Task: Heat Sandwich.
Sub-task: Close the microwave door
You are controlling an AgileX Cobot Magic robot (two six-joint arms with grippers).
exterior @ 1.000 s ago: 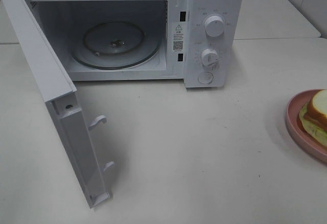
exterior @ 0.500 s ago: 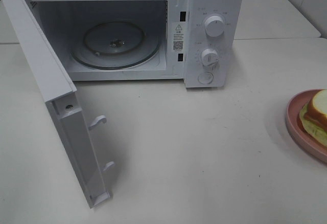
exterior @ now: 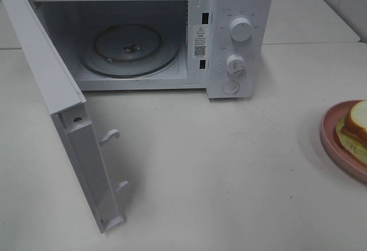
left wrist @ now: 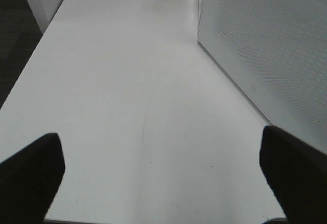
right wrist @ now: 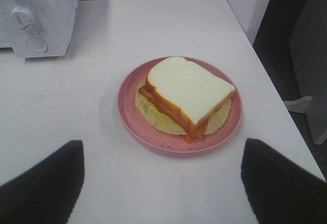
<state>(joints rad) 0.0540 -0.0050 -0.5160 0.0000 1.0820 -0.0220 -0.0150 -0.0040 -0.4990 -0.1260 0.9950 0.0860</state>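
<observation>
- Right end effector (right wrist: 162, 183) is spread wide and holds nothing; it hangs over the bench (right wrist: 102, 45), lined up on the sandwich (right wrist: 188, 94).
- Left end effector (left wrist: 162, 173) is also spread and empty, over bare bench beside the open microwave door (left wrist: 265, 50).
- Sandwich sits on the pink plate (right wrist: 127, 112), well apart from the microwave (exterior: 241, 10), at the right edge of the high view.
- Door (exterior: 63, 108) is swung fully open; the glass turntable (exterior: 131, 49) is bare.
- My read: opening is done, pick-up is the step in hand.
- Next move calls for lowering the right arm, straddling the bread stack, and closing gently: it looks soft and the layers could slide.
</observation>
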